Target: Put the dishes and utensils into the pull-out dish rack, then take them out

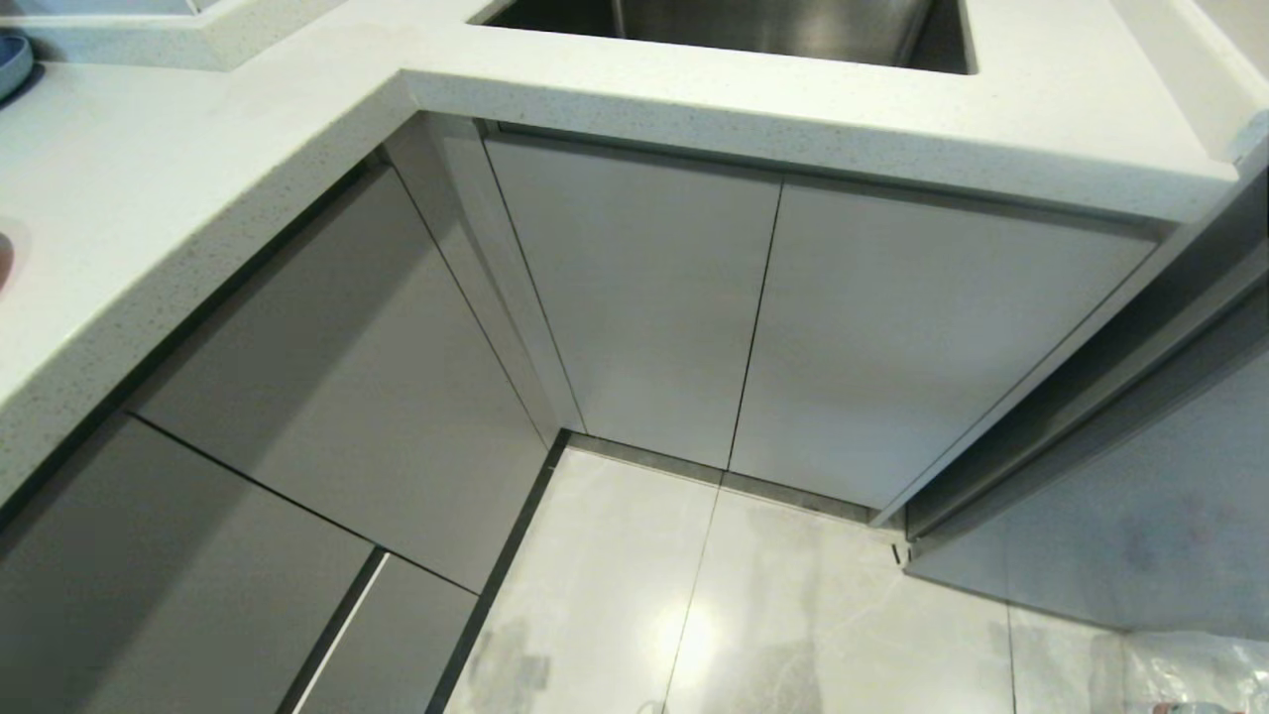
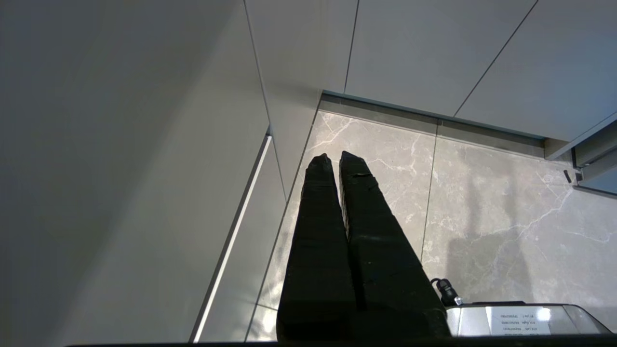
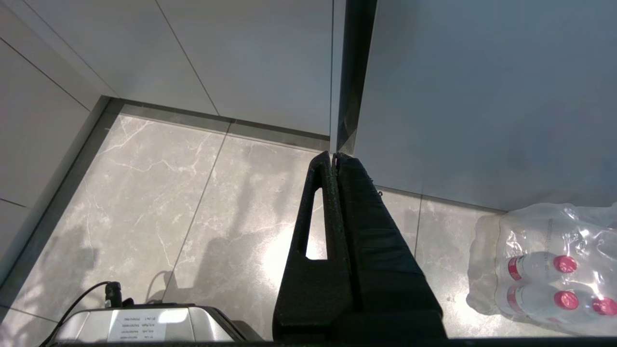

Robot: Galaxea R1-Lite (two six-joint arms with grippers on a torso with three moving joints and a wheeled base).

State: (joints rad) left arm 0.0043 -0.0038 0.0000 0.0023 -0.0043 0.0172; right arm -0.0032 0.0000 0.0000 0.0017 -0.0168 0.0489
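Pale speckled stone forms the L-shaped surface (image 1: 139,198) that wraps the corner of this kitchen, running from 9 o'clock up across 12 o'clock in the head view. One steel sink (image 1: 734,25) is sunk into it at 12 o'clock. Below hang flat handleless cabinet fronts (image 1: 634,288): two side by side under the sink, and grey panels stepping down toward 7 o'clock. All are shut, and no pull-out dish rack, chopsticks or spoon can be seen in any view. One sliver of a blue plate (image 1: 10,59) peeks in at 10 o'clock, on the surface's far edge.

Grey marbled floor tiles (image 1: 694,615) fill the 6 o'clock area, glossy with a bright reflection. One shrink-wrapped pack of water bottles (image 3: 549,265) with three red caps showing sits on the floor, at 4 o'clock in the right wrist view.

Neither arm enters the head view. The left gripper (image 2: 336,156) hangs above the floor near the cabinet corner, its two black fingers pressed together and holding nothing. The right gripper (image 3: 335,155) likewise hangs over the tiles, two fingers pressed together, empty, its tips lined up with the dark gap beside a tall grey panel (image 3: 482,96). A silver part of the robot base (image 3: 144,325) shows at 7 o'clock there.
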